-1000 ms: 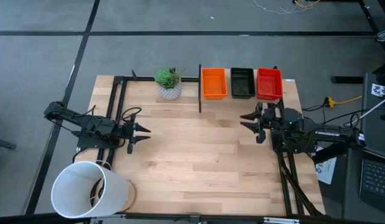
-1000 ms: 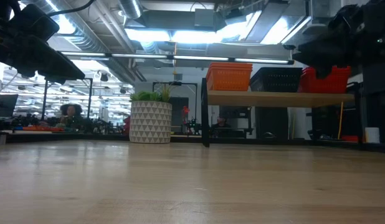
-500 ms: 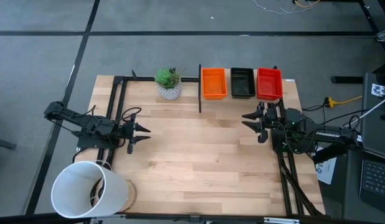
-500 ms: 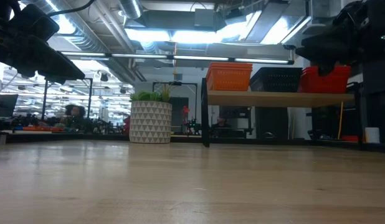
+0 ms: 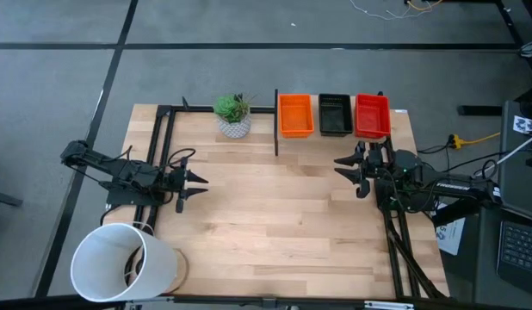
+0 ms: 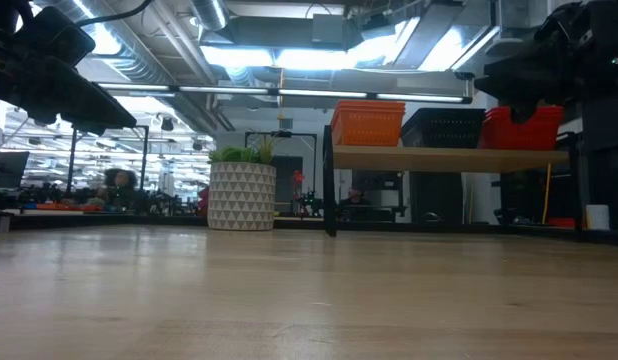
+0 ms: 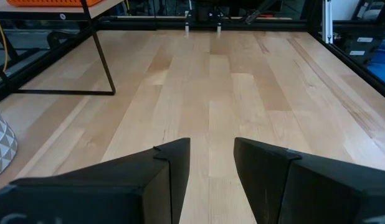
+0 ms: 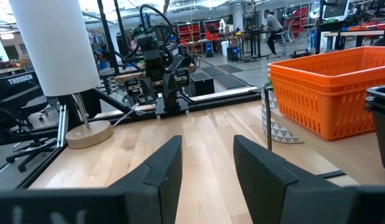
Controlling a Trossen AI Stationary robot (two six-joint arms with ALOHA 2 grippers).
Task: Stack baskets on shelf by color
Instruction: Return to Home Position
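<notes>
up on the shelf at the far edge of the desk, orange baskets, black baskets and red baskets sit in sorted stacks, none left below, so the job looks done; left end effector and right end effector hang spread, empty

orange baskets, black baskets, red baskets, 1 o'clock | shelf: light wood, black frame | pot: white, grey triangles | lamp, 7 o'clock: white | tabletop: pale wood planks

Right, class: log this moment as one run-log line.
shelf: orange stack, black stack, red stack | table: pot, lamp | left gripper: open, empty | right gripper: open, empty
</notes>
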